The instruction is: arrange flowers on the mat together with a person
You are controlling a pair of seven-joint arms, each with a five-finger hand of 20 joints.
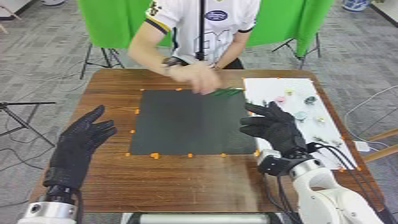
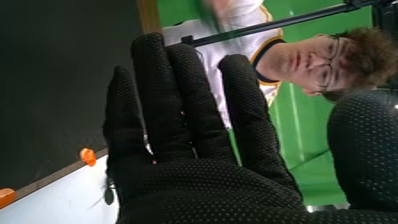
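In head view, greenery (image 1: 228,92) perhaps touches a person's hand (image 1: 197,79) — wrist view, right hand (image 1: 273,130), fingers (image 2: 246,100) apart.

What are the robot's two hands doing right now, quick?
Left hand: open, holding nothing.
Right hand: open, holding nothing.

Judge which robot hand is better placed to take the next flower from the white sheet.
Right, probably: the right hand is by the white sheet and its flowers; the left hand is across the dark mat.
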